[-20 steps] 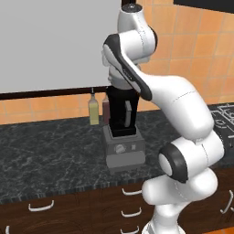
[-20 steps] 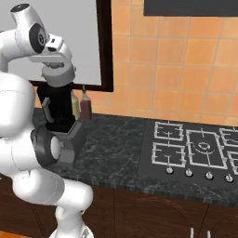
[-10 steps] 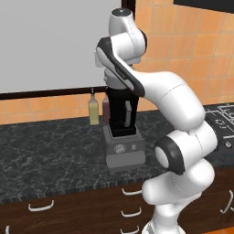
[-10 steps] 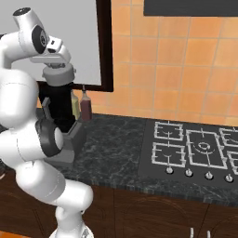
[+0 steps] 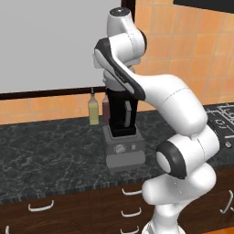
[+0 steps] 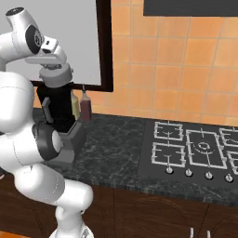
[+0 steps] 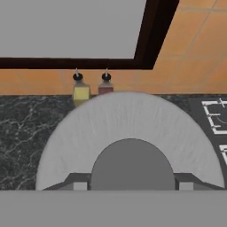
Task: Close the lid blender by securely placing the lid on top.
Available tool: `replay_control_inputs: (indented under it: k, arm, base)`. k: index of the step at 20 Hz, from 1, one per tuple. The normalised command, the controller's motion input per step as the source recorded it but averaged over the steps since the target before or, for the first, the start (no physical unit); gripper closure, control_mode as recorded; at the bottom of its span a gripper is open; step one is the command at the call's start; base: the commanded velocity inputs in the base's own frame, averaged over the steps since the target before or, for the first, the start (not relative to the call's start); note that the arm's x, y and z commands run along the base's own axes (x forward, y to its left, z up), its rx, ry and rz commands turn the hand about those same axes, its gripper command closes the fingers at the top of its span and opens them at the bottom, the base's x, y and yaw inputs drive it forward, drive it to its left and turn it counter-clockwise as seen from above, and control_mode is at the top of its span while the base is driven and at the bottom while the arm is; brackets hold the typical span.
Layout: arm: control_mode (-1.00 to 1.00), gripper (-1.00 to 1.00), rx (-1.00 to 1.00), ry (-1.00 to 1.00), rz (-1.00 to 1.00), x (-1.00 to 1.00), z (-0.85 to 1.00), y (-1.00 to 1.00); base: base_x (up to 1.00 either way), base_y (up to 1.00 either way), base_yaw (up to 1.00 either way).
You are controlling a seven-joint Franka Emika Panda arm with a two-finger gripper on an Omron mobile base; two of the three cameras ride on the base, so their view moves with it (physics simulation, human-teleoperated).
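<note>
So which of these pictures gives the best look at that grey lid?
The hand view: the lid spreads wide across it, round rim and raised centre knob plain, the jaws flanking the knob. In the right base view it is a small grey disc atop the blender, under the hand. In the left base view the arm covers it.

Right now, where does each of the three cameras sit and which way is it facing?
Left base view: behind the arm, on its left, facing the counter; the arm rises at lower right, over the blender.
Right base view: behind, on its right, facing the same counter and the stove; the arm fills the left.
Hand view: on the hand, looking down on the lid between the jaws.
All three show the yellowish bottle.
</note>
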Motion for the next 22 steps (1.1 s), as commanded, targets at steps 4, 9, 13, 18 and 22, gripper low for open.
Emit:
replay_control_inputs:
  k: [4,9,13,18,22]
  arm:
    - [-1.00,1.00,0.00,0.00,0.00,-0.18,0.00,0.00]
    - [-1.00,1.00,0.00,0.00,0.00,-0.54,0.02,0.00]
    - [-1.00,1.00,0.00,0.00,0.00,-0.53,0.02,0.00]
    - [-1.00,1.00,0.00,0.00,0.00,-0.12,0.02,0.00]
    - [-1.00,1.00,0.00,0.04,0.00,0.00,-0.18,0.00]
  base:
    - [0.00,0.00,0.00]
    - [0.00,0.00,0.00]
    - [0.00,0.00,0.00]
    - [0.00,0.00,0.00]
    - [0.00,0.00,0.00]
